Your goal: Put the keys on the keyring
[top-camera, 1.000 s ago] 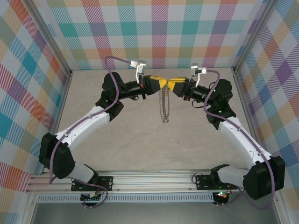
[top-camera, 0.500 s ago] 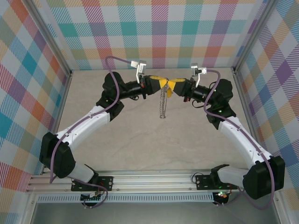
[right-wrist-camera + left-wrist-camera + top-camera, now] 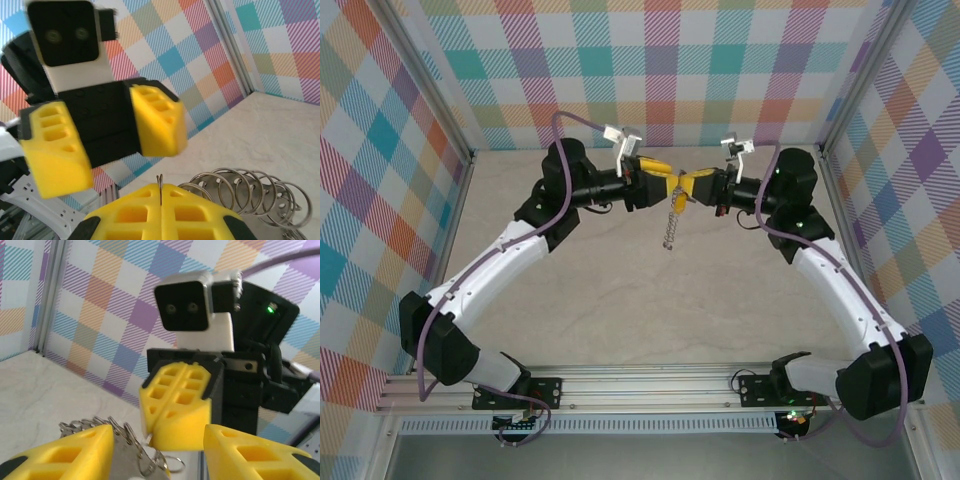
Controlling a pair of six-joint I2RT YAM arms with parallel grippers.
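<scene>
Pastel plaid walls (image 3: 650, 60) enclose a beige marbled table (image 3: 620, 310). Above its far half, the silvery-grey keyring (image 3: 669, 225) of fine linked metal loops hangs down. Its top loop is pinched between the yellow pads of the right gripper (image 3: 161, 200), whose jaws are pressed fully together. Facing it tip to tip, the left gripper (image 3: 666, 184) stands partly spread and grips nothing. The upper loops lie just beside one of its yellow fingers (image 3: 75, 452); whether they touch is unclear. The tiny yellow-headed key cannot be made out among the yellow pads.
</scene>
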